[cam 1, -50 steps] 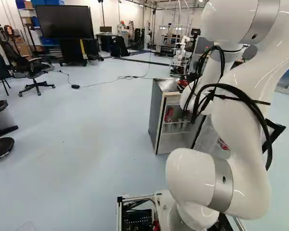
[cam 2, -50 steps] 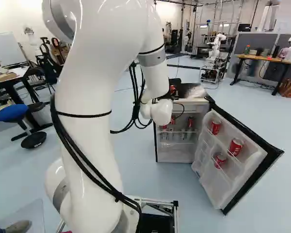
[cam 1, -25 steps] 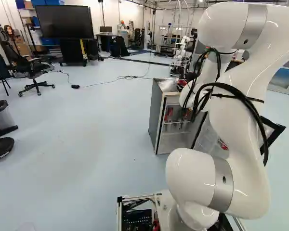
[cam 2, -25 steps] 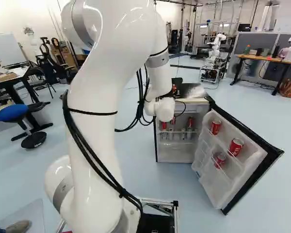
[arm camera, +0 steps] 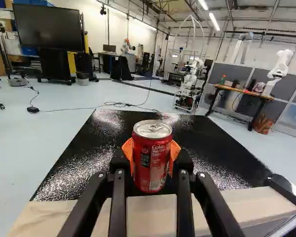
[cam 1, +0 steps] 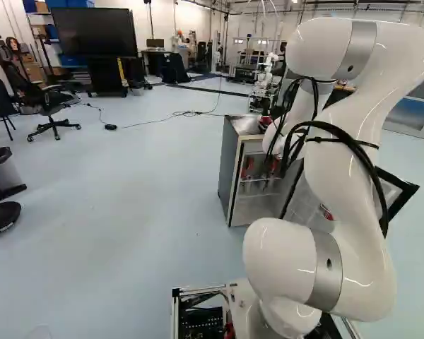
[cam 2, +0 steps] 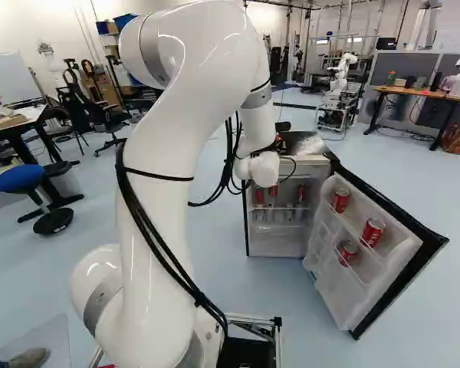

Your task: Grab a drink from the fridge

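Observation:
Mostly hidden behind the arm's wrist, my gripper (cam 2: 271, 147) is over the fridge's top in the right base view. In the wrist view the gripper (arm camera: 152, 160) is shut on an upright red can (arm camera: 152, 163), with orange pads against both sides. Below and beyond the can lies the fridge's glossy black top (arm camera: 103, 143); whether its base touches that top I cannot tell. The small fridge (cam 1: 230, 169) stands with its door (cam 2: 391, 253) open. Red cans (cam 2: 373, 231) sit in the door racks, and others (cam 2: 273, 192) on an inner shelf.
Bright light reflects off the fridge's top. The open door reaches out at the right of the right base view. Another robot (cam 2: 340, 77) stands farther back, near a wooden desk (cam 2: 422, 93). A blue stool (cam 2: 21, 179) is at the left.
The arm has stretched forward; its wrist has shifted right in the right base view, and the held can has moved with it. The base, fridge and door have stayed put.

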Available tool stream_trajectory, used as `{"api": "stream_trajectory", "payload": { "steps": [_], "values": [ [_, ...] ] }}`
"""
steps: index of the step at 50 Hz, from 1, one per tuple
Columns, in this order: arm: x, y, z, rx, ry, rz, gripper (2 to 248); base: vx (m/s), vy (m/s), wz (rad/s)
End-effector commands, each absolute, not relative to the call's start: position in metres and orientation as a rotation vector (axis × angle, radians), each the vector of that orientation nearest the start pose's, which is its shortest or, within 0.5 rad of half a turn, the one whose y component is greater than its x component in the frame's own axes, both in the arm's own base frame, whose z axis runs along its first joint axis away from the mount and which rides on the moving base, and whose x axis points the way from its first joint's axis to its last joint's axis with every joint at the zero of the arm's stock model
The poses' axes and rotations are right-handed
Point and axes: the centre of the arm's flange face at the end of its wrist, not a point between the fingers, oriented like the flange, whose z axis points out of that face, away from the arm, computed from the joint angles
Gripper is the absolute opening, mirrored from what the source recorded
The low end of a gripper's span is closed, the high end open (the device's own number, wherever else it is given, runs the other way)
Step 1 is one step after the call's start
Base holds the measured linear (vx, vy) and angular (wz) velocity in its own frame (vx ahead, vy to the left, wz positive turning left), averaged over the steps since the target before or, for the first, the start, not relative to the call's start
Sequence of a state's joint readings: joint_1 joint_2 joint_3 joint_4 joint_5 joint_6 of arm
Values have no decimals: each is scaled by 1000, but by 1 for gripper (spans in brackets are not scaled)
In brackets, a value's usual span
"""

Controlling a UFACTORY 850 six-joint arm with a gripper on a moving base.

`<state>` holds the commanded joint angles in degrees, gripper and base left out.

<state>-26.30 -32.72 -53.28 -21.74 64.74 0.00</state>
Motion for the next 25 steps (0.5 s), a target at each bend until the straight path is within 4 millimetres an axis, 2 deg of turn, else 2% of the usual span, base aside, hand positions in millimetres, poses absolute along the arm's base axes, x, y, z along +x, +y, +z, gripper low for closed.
{"api": "stream_trajectory", "payload": {
  "steps": [2, 3, 7, 8, 13, 14, 18, 19, 23, 24, 25],
  "values": [
    [538, -232, 336, -2465, -19, -2203, 92, 0, 0, 0],
    [538, -232, 336, -2465, -19, -2204, 107, 0, 0, 0],
    [539, -232, 336, -2465, -20, -2204, 107, 0, 0, 0],
    [539, -233, 336, -2465, -20, -2204, 140, 0, 0, 0],
    [539, -233, 336, -2465, -20, -2204, 140, 0, 0, 0],
    [539, -233, 336, -2465, -20, -2204, 175, 0, 0, 0],
    [539, -233, 336, -2465, -20, -2204, 175, 0, 0, 0],
    [539, -233, 336, -2465, -20, -2204, 210, 0, 0, 0],
    [539, -233, 336, -2465, -20, -2204, 210, 0, 0, 0],
    [539, -233, 336, -2465, -20, -2204, 245, 0, 0, 0],
    [539, -233, 336, -2465, -20, -2204, 245, 0, 0, 0]
  ]
}}
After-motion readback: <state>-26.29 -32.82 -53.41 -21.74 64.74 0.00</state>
